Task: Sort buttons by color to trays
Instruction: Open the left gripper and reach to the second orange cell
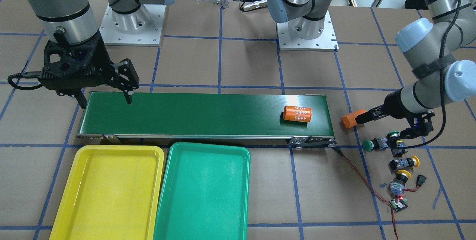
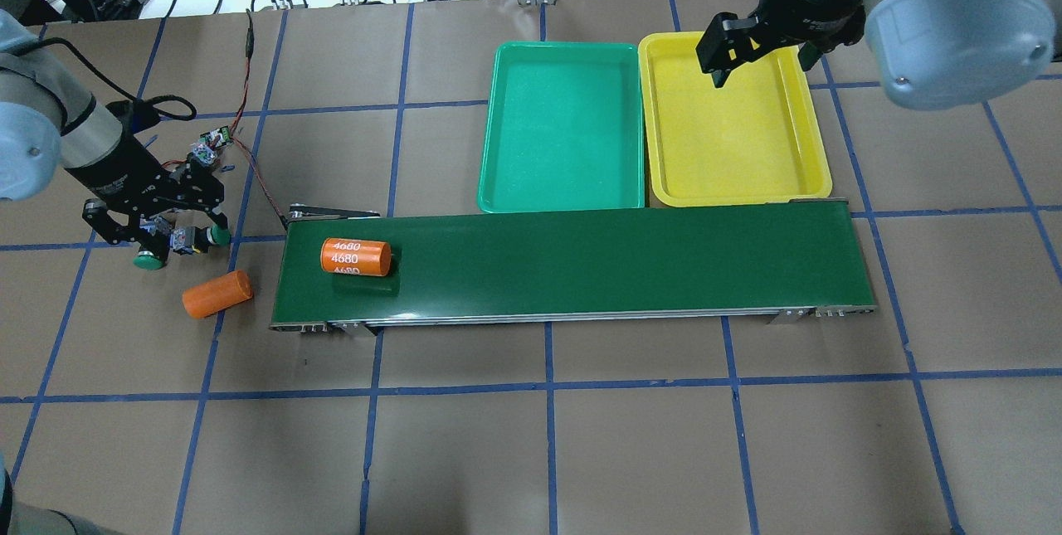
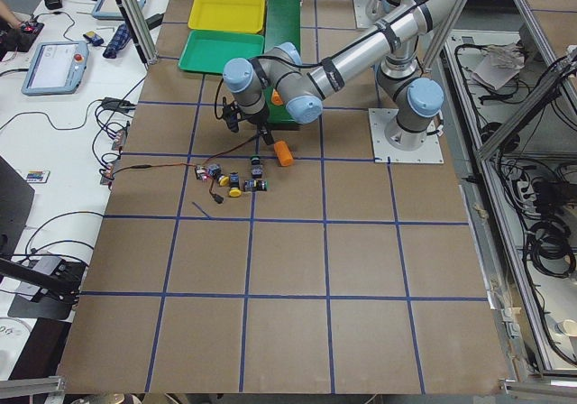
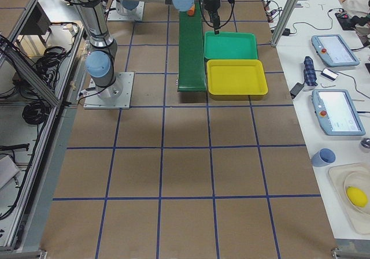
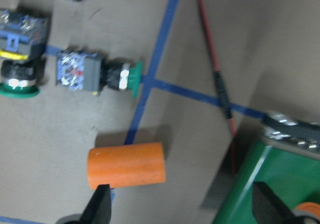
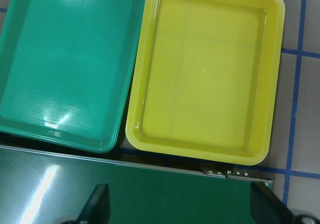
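You have the shallow yellow plastic tray (image 1: 111, 195) and shallow green plastic tray (image 1: 204, 195) side by side, four yellow- and green-capped push-buttons (image 1: 399, 163) close together on the brown surface (image 1: 260, 195) near the left gripper (image 5: 181, 190), fingers spread, and the right gripper (image 1: 106, 102) likewise spread by the trays.

The yellow tray (image 6: 205, 74) and green tray (image 6: 65, 59) are obviously moulded in smooth, glossy plastic, with a few small highlights. A duller sheen is seen on the conveyor belt (image 1: 204, 113), edged in bare metal. The table (image 1: 260, 180) is covered in matt brown paper, and the orange cylinder (image 5: 126, 165) looks matt too.
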{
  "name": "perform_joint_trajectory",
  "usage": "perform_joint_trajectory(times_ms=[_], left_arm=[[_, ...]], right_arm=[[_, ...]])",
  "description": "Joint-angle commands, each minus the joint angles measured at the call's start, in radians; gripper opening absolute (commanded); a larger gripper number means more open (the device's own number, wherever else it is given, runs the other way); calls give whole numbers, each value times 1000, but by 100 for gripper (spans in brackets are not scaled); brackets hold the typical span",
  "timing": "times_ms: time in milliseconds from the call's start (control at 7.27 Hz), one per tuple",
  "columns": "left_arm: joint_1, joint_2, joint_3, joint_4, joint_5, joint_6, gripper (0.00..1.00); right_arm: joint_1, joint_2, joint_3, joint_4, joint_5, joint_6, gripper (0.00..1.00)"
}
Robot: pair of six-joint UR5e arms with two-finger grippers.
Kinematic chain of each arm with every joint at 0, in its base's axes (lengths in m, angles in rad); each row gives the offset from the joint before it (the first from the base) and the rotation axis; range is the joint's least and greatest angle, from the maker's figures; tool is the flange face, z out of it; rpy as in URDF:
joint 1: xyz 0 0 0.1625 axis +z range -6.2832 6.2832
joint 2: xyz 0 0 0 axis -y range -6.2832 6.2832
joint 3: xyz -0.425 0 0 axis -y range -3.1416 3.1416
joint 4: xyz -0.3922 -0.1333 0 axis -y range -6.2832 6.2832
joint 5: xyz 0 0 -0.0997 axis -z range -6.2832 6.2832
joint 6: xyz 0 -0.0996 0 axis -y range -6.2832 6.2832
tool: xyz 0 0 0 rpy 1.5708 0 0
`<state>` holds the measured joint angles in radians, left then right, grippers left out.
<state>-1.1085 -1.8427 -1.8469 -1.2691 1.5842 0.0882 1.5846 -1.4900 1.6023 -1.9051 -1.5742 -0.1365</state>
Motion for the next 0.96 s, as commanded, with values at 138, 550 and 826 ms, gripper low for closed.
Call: perform_joint_trajectory(times_ms=[138,550,826], left_arm=[[1,-4,-100,110,22,-48,100],[-2,-23,-115,105,83,-41,100],[-2,-35,-115,111,75,-41,100]], right_arm=[[0,7,-1,-6,-1,0,100],[0,5,-1,-6,-1,0,100],[0,5,-1,-6,0,0,100]])
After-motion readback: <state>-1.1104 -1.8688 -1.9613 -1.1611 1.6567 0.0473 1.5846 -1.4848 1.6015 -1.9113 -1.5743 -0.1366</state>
